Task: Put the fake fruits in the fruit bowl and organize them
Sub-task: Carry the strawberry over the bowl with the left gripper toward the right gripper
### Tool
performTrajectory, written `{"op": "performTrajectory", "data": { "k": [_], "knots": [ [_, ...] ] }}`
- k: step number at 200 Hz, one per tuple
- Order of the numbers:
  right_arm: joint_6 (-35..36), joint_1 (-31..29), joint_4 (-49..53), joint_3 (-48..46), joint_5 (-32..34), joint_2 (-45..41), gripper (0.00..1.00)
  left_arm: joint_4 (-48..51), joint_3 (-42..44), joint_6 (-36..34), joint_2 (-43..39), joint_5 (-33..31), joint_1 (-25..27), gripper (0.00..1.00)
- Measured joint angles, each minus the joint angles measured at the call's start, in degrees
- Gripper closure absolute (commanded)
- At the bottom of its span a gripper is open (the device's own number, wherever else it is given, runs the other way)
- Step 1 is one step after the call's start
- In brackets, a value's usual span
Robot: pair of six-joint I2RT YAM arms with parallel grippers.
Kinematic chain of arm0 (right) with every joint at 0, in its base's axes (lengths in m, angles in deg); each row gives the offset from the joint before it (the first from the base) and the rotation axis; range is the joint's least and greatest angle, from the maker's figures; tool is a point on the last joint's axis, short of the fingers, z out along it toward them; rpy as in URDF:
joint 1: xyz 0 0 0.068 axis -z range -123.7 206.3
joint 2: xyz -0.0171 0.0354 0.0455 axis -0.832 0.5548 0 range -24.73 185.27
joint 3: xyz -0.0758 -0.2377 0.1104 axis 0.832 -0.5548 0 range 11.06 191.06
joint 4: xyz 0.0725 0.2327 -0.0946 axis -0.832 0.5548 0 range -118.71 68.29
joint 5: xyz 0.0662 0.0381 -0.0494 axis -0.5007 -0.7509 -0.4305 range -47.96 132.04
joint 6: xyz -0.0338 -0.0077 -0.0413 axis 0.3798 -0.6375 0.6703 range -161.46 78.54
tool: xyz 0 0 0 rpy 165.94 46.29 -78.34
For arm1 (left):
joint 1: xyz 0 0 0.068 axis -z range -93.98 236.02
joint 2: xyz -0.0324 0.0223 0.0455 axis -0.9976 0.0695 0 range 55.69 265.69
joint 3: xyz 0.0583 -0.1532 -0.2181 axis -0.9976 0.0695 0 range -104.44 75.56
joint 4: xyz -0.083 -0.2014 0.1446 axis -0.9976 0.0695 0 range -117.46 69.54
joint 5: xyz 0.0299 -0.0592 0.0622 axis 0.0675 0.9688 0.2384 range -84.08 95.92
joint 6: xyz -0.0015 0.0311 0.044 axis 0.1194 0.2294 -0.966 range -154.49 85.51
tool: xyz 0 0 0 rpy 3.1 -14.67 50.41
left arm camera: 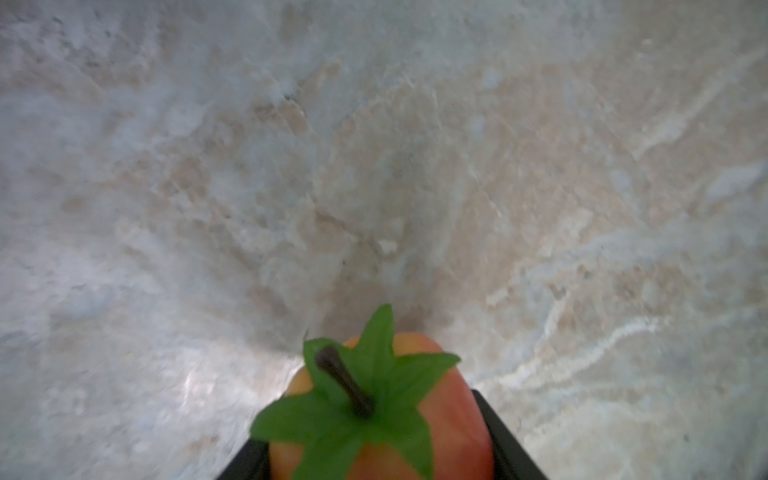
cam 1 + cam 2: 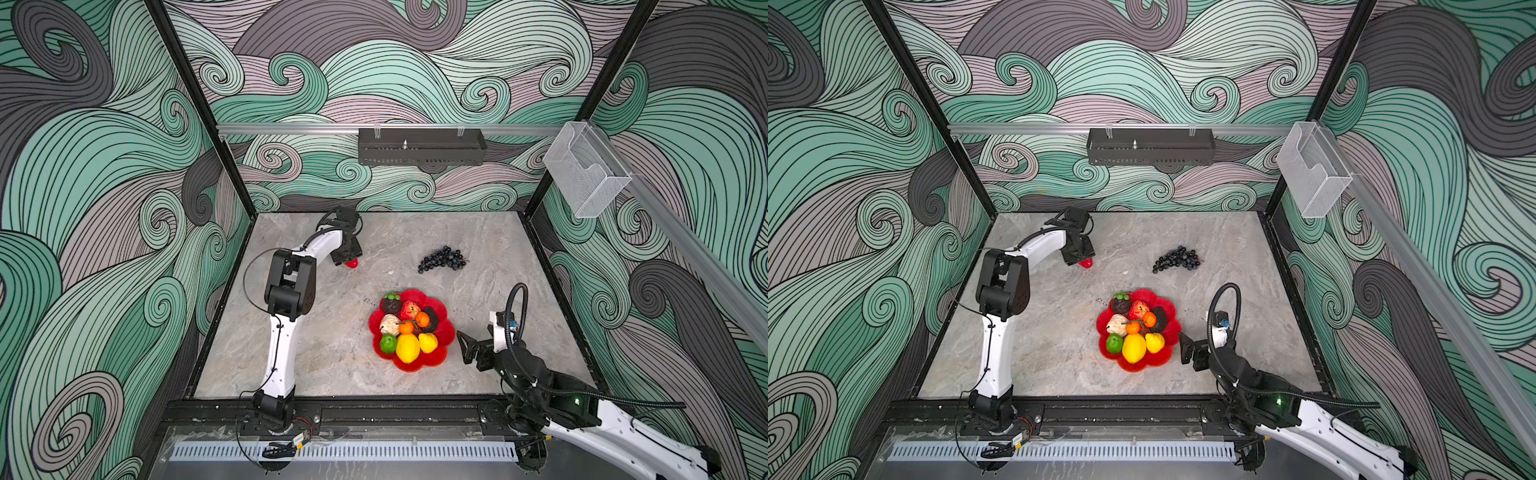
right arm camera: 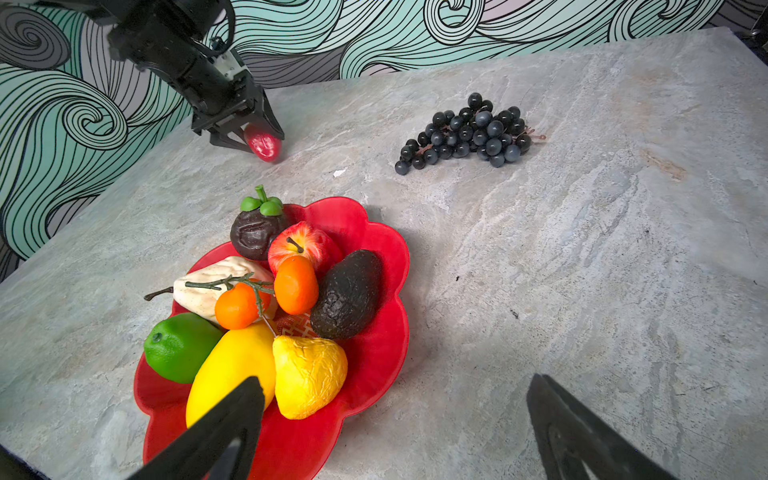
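Left gripper [image 3: 257,140], far left, clamps red strawberry [image 3: 266,147]: long axis steep, tip down toward table [image 3: 582,249], leafy cap up. Right gripper [image 3: 397,384] wide, empty, just right of fruit bowl [image 3: 374,232].

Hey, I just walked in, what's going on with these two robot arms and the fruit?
The arms are filling a red scalloped bowl with fake fruit; most is already in. The left gripper is closed on a red fruit with a green leafy top, low at the far left of the table. The right gripper hangs open and empty beside the bowl. A dark grape bunch lies on the table, untouched.
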Motion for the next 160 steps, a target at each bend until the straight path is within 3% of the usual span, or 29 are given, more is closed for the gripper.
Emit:
{"op": "performTrajectory", "data": {
  "k": [37,71,114,160],
  "knots": [
    [-0.48,0.04,2.27,1.77,-0.9,0.0,0.01,-7.89,18.6,-8.04,-21.64,1.55,1.29,0.55],
    [-1.44,0.07,3.06,2.64,-1.79,1.92,0.01,-16.92,32.28,-15.26,-40.52,7.1,3.04,0.55],
    [-1.22,0.11,2.56,6.6,-3.41,7.63,0.01,-26.67,45.05,-23.98,-52.46,12.96,9.53,0.56],
    [0.35,0.22,0.04,12.09,-6.25,10.27,0.08,-36.89,52.68,-32.24,-58.58,19.28,18.21,0.58]
  ]
}}
